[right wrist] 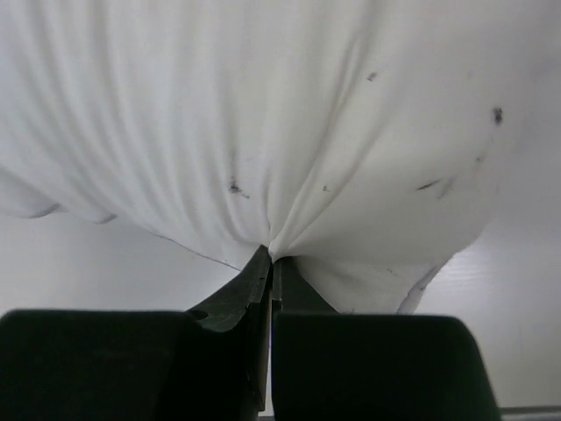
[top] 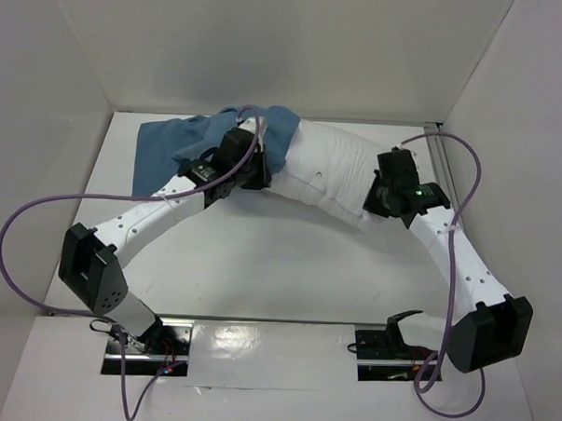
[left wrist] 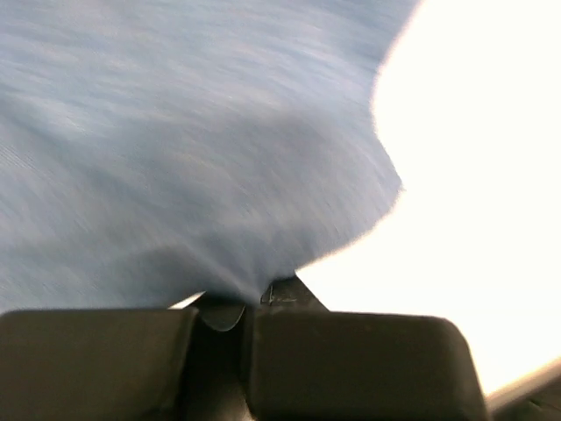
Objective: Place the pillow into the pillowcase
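from the overhead feed i see a white table (top: pixel 260 256) with a matte top, boxed in by three plain white walls: a back wall (top: pixel 288 43), a left wall (top: pixel 33 116) and a right wall (top: pixel 537 110). a thin metal rail (top: pixel 445 157) runs along the table's far right edge, just beside the right wall. across the near edge lies a glossy white strip (top: pixel 266 345) that throws back the overhead light. on the right wrist feed a bare patch of the table shows, pale and smooth. the left wrist feed is washed out on its right side, and i cannot tell what that white area is.
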Controlling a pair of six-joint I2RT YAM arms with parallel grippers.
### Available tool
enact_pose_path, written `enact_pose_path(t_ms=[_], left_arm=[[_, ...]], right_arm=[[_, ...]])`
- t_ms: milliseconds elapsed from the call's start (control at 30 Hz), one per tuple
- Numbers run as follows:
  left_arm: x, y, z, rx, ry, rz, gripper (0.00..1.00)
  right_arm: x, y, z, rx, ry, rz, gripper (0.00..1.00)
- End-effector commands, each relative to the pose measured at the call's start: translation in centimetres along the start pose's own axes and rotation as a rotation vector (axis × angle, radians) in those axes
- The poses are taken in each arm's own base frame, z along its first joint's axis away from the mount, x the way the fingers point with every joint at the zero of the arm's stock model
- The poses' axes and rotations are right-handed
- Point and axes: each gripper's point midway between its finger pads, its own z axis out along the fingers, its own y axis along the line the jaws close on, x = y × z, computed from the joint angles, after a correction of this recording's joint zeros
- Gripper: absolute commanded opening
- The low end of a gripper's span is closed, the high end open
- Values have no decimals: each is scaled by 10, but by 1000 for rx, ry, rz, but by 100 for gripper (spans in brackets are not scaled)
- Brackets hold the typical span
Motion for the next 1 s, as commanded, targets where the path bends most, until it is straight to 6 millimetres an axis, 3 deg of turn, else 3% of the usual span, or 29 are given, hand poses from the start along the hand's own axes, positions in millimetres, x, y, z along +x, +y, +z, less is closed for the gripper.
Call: enact_pose_path(t_ms=[0,67,100,133,200,233,333,367,467,600,633,667,733,767,800,867,900,933,967], left_arm=[[-18,-92,-25,287,24,20,0],[-26,-116,-34,339,30,35,0],[-37,-137,-48,384,32,47,0],[-45,-146,-60,410,19,65,0],[-63,-163,-86,451,-12,83,0],[-74,-165,-106,473,-48,80,0],[-92,-165,-149,514,-112,57,0],[-94,-161,-175,536,-123,36,0],[-88,-156,-209,578,-102,14,0],[-74,-140,-249,584,-54,-15,0],[-72,-139,-249,578,-44,-14,0],[-72,-138,-251,577,-42,-14,0],[-76,-132,-232,532,-20,-30,0],[-80,-122,-200,447,18,-51,0],[-82,-118,-180,415,30,-42,0],[-89,-105,-138,356,66,-63,0],[-92,-104,-100,332,81,-28,0],[-94,-100,-81,315,90,-15,0],[-101,-94,-65,310,89,4,8]], right_arm=[[-48,86,-39,-267,-152,-12,0],[-60,101,-55,-284,-189,-28,0],[-65,107,-61,-285,-204,-35,0],[-81,116,-82,-306,-260,-40,0],[-89,112,-105,-306,-291,-48,0],[-97,110,-119,-313,-326,-55,0],[-96,89,-154,-314,-364,-74,0],[-90,79,-161,-294,-351,-78,0],[-80,57,-190,-287,-345,-90,0],[-36,21,-196,-202,-189,-115,0],[-30,17,-196,-194,-176,-109,0],[-18,14,-185,-178,-131,-110,0],[-9,17,-171,-173,-99,-101,0],[-6,20,-156,-150,-66,-102,0],[0,19,-138,-112,-35,-124,0],[-13,27,-111,-66,-50,-124,0],[-15,25,-81,-19,-1,-155,0],[-34,33,-65,-26,-48,-140,0],[-43,32,-48,-15,-44,-130,0]])
